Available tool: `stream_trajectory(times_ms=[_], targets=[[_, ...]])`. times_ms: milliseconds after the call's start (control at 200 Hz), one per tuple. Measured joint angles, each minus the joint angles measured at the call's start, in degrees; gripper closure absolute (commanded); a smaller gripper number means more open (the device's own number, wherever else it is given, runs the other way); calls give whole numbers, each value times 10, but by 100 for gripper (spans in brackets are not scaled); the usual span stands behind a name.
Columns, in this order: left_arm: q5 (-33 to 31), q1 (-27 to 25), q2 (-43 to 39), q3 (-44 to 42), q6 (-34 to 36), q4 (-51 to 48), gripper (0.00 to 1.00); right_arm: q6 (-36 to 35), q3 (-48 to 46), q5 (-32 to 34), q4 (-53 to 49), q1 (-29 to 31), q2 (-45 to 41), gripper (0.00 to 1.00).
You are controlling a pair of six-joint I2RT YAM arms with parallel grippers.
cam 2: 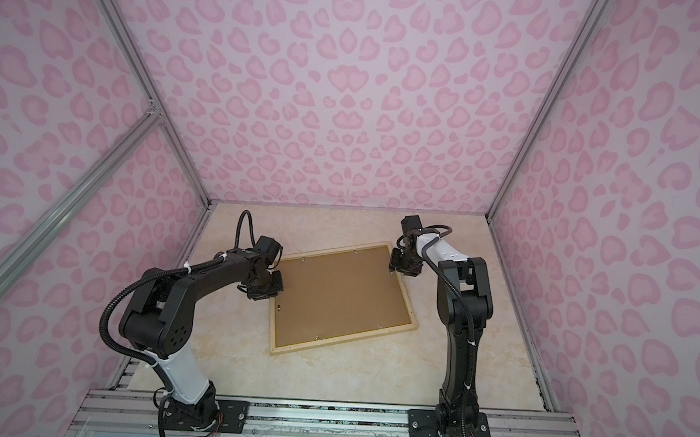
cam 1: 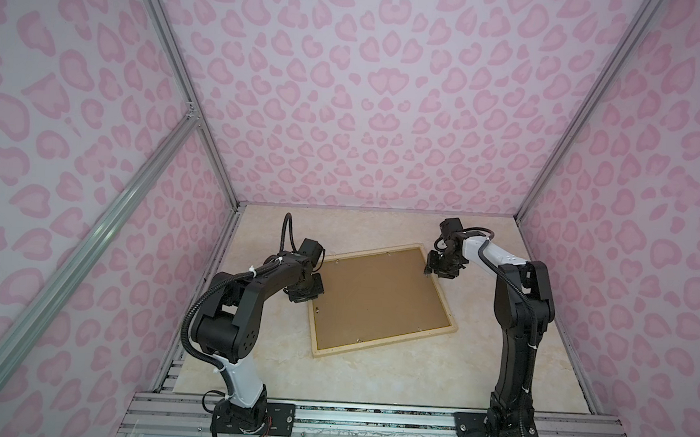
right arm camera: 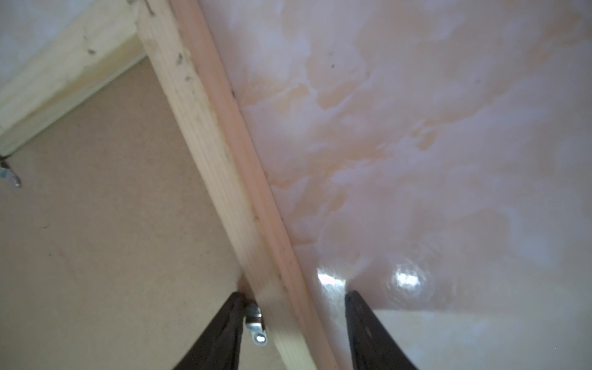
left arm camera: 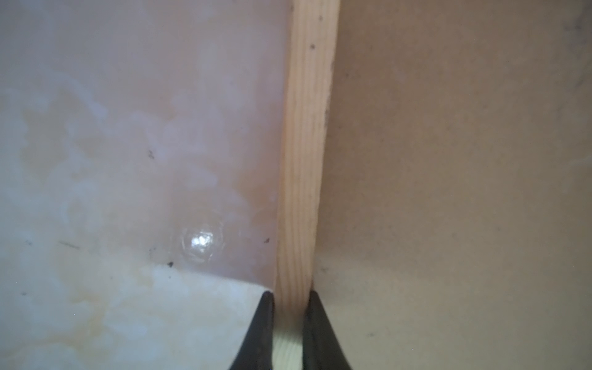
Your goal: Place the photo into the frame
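Left claw (left arm camera: 290, 294) is clenched on the frame (left arm camera: 304, 144). Its two black fingers (left arm camera: 262, 320) pinch one pale wood strip, one on each side, both touching. In both top views that is the frame's left strip.

Right claw (right arm camera: 294, 293) is released and straddles the right strip close to the far right corner. The inner finger is over the brown backing board (right arm camera: 112, 224), just beside a metal turn clip (right arm camera: 256, 323). The outer finger is over the bare surface (right arm camera: 432, 160), apart from the wood.

The frame lies flat and back side up around the middle of the surface. It is skewed, with the far right corner pointing toward the far edge. The backing board fills it inside the strips, and small clips dot the inner edges. The surface is glossy pale marble pattern. The booth has pink leopard-print walls (cam 1: 368, 104) around it.
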Motion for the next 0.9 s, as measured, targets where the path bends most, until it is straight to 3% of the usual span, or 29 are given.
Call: stream_trajectory(times_ms=[355,525,730,785,850,900], targets=[[1,0,5,5,-1,-5,90,-2,-5,12,-5,4,-6,73],[2,0,10,7,-4,-6,90,-31,-4,18,-3,13,-7,100],[-1,1,12,9,-5,0,90,-42,-3,24,-10,16,-10,100],[0,1,13,10,-5,-1,86,-38,-5,26,-11,18,-11,100],[0,1,14,12,-4,-2,77,-34,-7,30,-10,20,-13,92],[3,1,15,16,-5,-3,69,-30,-7,33,-14,21,-15,79]])
